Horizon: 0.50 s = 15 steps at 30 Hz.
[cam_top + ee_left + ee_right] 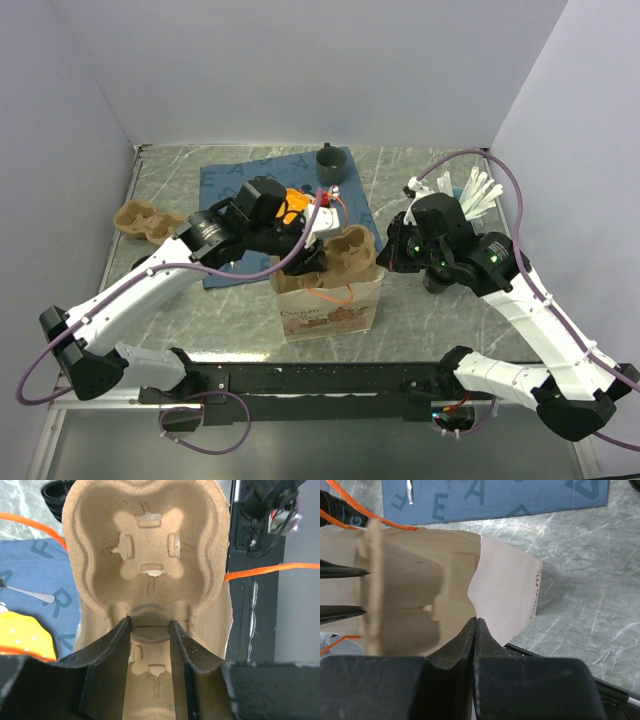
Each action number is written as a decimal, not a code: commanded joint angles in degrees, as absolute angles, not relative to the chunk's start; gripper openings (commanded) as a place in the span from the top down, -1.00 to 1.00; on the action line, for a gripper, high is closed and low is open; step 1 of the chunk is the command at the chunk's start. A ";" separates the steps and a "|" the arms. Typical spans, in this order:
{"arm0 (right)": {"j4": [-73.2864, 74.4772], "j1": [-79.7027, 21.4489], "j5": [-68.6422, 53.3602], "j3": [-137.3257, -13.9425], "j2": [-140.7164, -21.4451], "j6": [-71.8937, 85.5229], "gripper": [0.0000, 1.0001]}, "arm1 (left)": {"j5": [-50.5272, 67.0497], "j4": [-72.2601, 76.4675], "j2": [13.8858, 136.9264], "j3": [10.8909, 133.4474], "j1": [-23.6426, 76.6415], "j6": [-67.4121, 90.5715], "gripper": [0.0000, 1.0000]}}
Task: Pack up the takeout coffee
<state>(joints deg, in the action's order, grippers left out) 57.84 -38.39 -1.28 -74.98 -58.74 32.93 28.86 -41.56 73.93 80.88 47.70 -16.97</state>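
Observation:
A white paper bag [330, 310] with orange handles stands upright at the table's front centre. My left gripper [305, 255] is shut on the middle ridge of a moulded cardboard cup carrier [348, 252], which stands on edge in the bag's mouth. In the left wrist view the fingers [112, 652] clamp the carrier [145, 540] between its two cup wells. My right gripper [388, 255] is shut on the bag's right rim. In the right wrist view the gripper [476, 622] pinches the bag's paper edge [507, 592], with the carrier [395, 587] inside to the left. No coffee cup sits in the carrier.
A second cardboard carrier [140, 220] lies at the far left. A blue cloth [270, 185] holds a dark cup [330, 160], an orange-yellow item [292, 205] and a spoon [30, 594]. White utensils [480, 190] lie at the back right. A dark cup [438, 282] stands under my right arm.

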 commanded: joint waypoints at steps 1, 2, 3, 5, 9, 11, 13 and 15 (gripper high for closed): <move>56.95 -38.50 -0.09 -77.43 -58.45 31.82 1.00 | 26.46 -42.80 75.76 82.18 49.30 -19.16 0.57; 57.04 -38.58 -0.09 -77.52 -58.53 31.82 1.00 | 25.76 -43.41 75.94 82.26 49.74 -19.16 0.57; 57.04 -38.67 -0.17 -77.43 -58.45 31.82 1.00 | 25.40 -43.50 76.11 82.27 50.01 -19.16 0.58; 57.04 -38.58 -0.09 -76.99 -58.36 31.90 1.00 | 23.92 -44.12 76.20 82.00 50.80 -19.07 0.58; 56.87 -38.58 1.13 -76.29 -57.66 32.17 1.00 | 21.80 -45.96 76.64 81.83 51.59 -19.42 0.58; 56.78 -38.67 1.14 -76.38 -57.57 31.99 1.00 | 21.10 -46.58 77.08 81.83 51.94 -19.77 0.59; 56.95 -38.58 1.05 -76.55 -57.66 31.82 1.00 | 20.22 -47.37 77.69 82.26 52.21 -19.95 0.59; 56.95 -38.67 0.97 -76.46 -57.57 31.82 1.00 | 19.60 -47.46 78.22 82.53 52.56 -19.78 0.58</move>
<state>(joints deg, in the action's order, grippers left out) 57.87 -38.39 -0.45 -75.00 -58.63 32.49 21.71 -46.22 77.10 80.90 51.75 -18.41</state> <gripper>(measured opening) 0.008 0.384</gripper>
